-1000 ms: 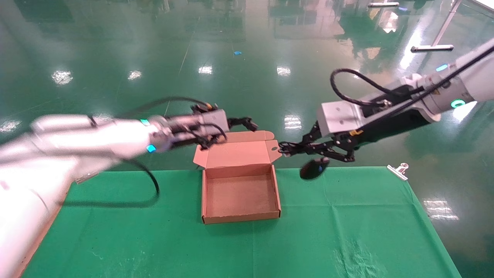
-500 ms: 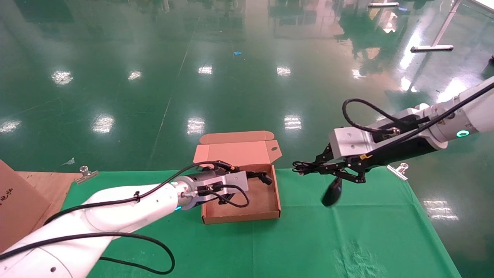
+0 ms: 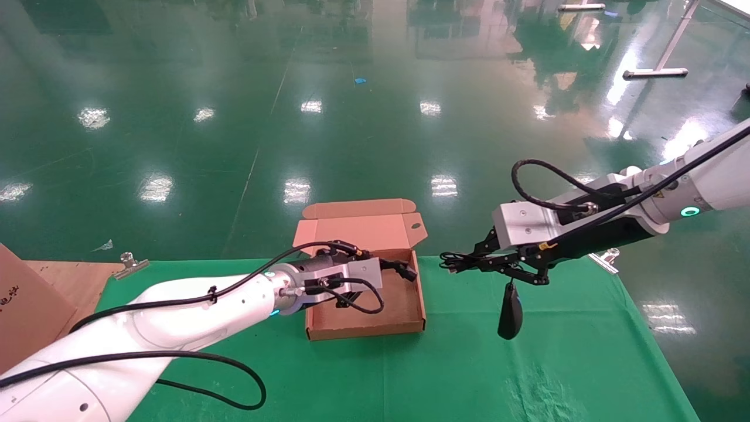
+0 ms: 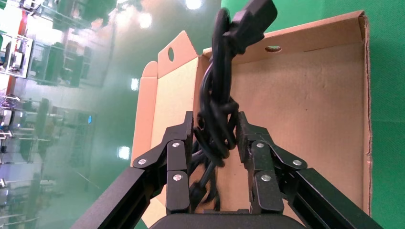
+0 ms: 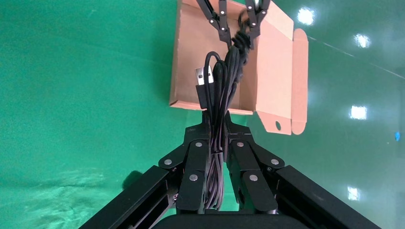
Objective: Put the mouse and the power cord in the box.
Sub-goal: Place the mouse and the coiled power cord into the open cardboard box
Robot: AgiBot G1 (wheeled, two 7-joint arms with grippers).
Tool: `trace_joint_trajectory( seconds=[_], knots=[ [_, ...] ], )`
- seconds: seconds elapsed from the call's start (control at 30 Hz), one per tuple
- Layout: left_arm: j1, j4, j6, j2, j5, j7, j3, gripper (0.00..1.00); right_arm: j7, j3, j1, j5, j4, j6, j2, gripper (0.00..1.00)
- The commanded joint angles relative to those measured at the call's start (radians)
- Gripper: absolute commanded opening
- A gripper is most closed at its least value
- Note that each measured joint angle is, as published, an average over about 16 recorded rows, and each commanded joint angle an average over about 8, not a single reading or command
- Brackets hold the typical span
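The tan box (image 3: 364, 325) lies open on the green cloth, its lid (image 3: 357, 230) leaning back. My left gripper (image 3: 396, 268) hovers over the tray, shut on the bundled power cord (image 4: 220, 90), whose chunky plug (image 4: 253, 13) points at the box's right wall. My right gripper (image 3: 454, 262) hangs to the right of the box, shut on the mouse's thin coiled cable (image 5: 216, 102), with the USB plug (image 5: 203, 76) sticking out past the fingertips. The black mouse (image 3: 510, 311) dangles on that cable just above the cloth. The right wrist view shows part of the mouse.
Metal clips (image 3: 131, 263) (image 3: 609, 255) pin the cloth at the table's far corners. A brown carton (image 3: 20, 305) stands at the left on bare wood. The table's far edge runs by the box lid's hinge. Green cloth (image 3: 469, 375) stretches in front.
My left arm swung down from behind the lid to over the box tray with the power cord. The right gripper dropped lower, and the mouse sank from beside it to hang straight down.
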State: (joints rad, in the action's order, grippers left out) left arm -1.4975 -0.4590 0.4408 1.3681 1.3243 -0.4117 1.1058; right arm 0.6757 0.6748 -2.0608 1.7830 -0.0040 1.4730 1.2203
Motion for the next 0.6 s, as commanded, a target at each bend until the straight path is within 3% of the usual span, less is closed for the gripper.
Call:
trace_joint_trajectory(
  seconds=[0.03,0.3,0.6],
  knots=[
    [-0.002,0.0,-0.004,0.0,-0.013,0.0,0.014,1.0,-0.001,0.0,0.0,0.0,0.0,0.002,0.001,0.0],
    [-0.026,0.01,0.0,-0.002,-0.074,-0.002,0.051,1.0,-0.011,0.001,-0.012,0.001,0.004,0.01,0.014,0.0],
    [-0.093,0.068,0.095,-0.057,-0.218,0.015,-0.01,1.0,-0.041,-0.004,-0.021,-0.006,0.025,-0.023,0.095,0.0]
  ],
)
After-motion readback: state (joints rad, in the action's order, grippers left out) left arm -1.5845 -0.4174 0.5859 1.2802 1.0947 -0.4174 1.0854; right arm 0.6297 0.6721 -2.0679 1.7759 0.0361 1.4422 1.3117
